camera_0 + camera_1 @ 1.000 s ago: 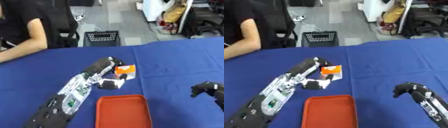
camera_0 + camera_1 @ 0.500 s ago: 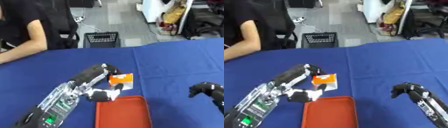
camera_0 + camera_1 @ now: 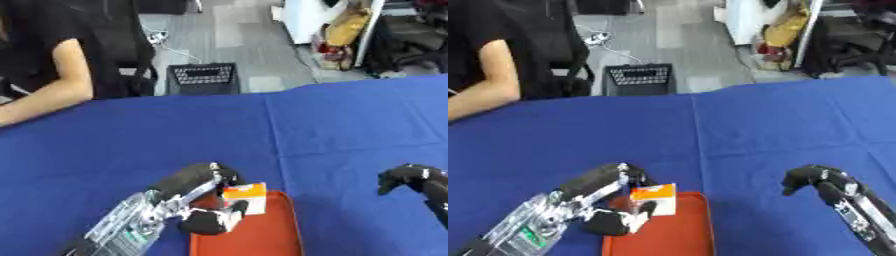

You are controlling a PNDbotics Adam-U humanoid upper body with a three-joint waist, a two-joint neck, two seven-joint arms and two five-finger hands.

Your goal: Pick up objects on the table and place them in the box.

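Nearest, the left hand (image 3: 208, 220) reaches in from the lower left and pinches a small orange-and-white pack (image 3: 245, 197) between thumb and fingers, holding it over the middle of the far side of the red tray (image 3: 262, 235). The pack looks roughly upright, orange band on top, white face toward the camera; its long axis I cannot tell for sure. The part of the tray that shows has nothing else in it. Off to the right, the right hand (image 3: 805, 179) hangs over the blue table (image 3: 350, 125) with its fingers curled down, holding nothing, well apart from the tray. Beyond the table's far edge a black crate (image 3: 203, 78) stands on the floor
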